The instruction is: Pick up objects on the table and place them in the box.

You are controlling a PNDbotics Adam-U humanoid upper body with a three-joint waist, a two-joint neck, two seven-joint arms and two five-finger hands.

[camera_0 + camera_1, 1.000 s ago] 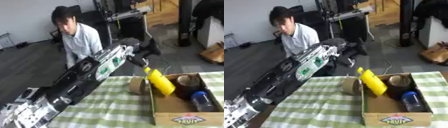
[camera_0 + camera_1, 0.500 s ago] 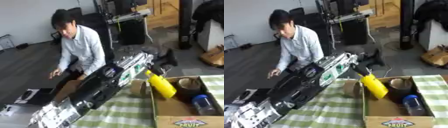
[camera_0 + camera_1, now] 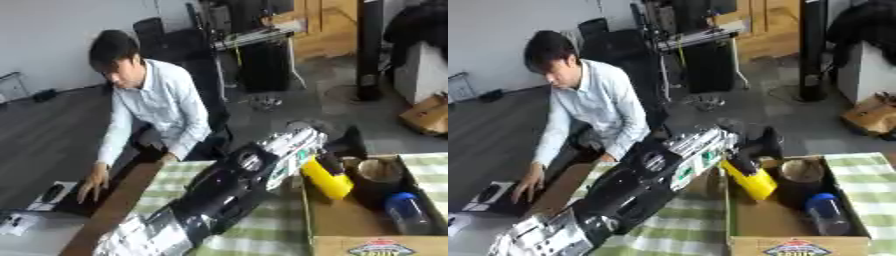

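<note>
My left arm reaches from the lower left across the table to a cardboard box (image 3: 796, 245) at the right. The left hand (image 3: 344, 146), black, is at the box's far left corner, its fingers curled on the top of a yellow bottle (image 3: 325, 179). The bottle leans tilted, its lower end inside the box by the left wall. In the box lie a brown round container (image 3: 381, 171) and a clear bottle with a blue cap (image 3: 408, 212). My right hand shows in no view.
A green and white checked cloth (image 3: 276, 230) covers the table. The table's bare brown edge (image 3: 112, 212) runs along the left. My left forearm (image 3: 223, 192) lies over much of the cloth beside the box.
The whole picture has shifted, so the camera has moved. The left hand has come down to the yellow bottle at the box's left wall, with the bottle leaning in the box as before.
</note>
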